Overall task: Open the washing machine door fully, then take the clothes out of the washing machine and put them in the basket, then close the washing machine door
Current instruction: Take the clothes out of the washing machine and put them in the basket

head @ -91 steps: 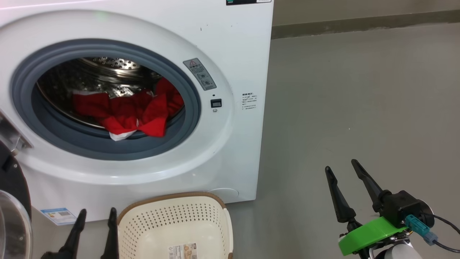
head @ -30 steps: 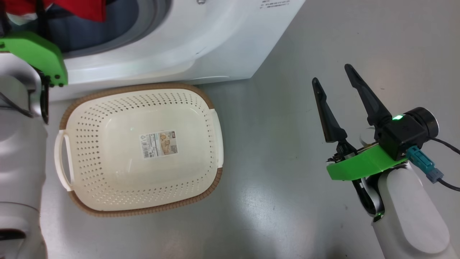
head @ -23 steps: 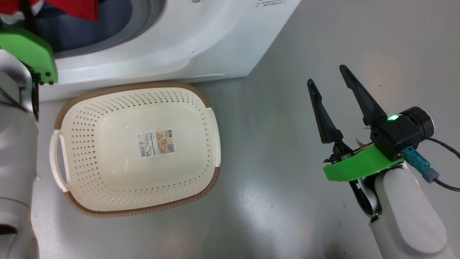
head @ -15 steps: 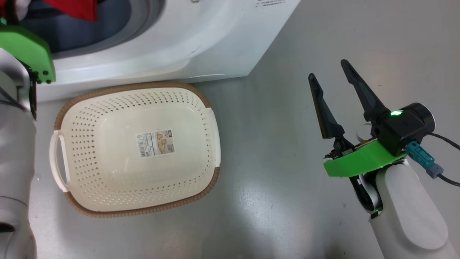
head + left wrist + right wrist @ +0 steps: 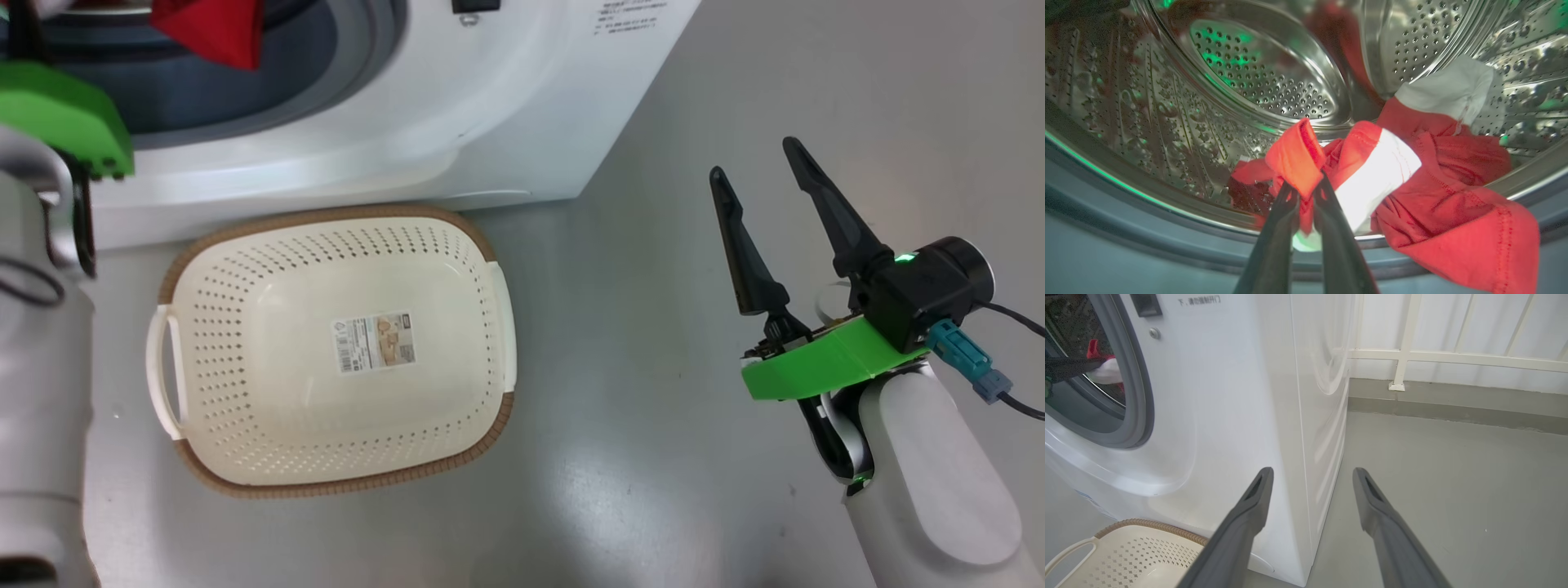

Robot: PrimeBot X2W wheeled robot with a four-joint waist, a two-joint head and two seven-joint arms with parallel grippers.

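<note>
My left gripper [image 5: 1306,184] is inside the perforated steel drum [image 5: 1257,73] of the washing machine [image 5: 490,106], shut on a fold of the red clothes [image 5: 1295,159]. The rest of the red and white garment [image 5: 1437,196] drapes over the grey rubber ring [image 5: 1126,245] to the right of the fingers. A red corner of the clothes [image 5: 208,28] shows at the opening in the head view. The cream basket [image 5: 335,347] sits empty on the floor in front of the machine. My right gripper [image 5: 755,161] hangs open over bare floor to the machine's right. The door is out of view.
My pale left forearm [image 5: 41,367] with its green mount [image 5: 61,114] stands just left of the basket. Grey floor [image 5: 637,457] stretches between the basket and the right arm. A white railing [image 5: 1412,355] and wall lie beyond the machine's side.
The head camera has tilted down. My left gripper, earlier at rest beside the basket, now reaches into the drum and is shut on the red cloth. The right gripper has moved down and sideways.
</note>
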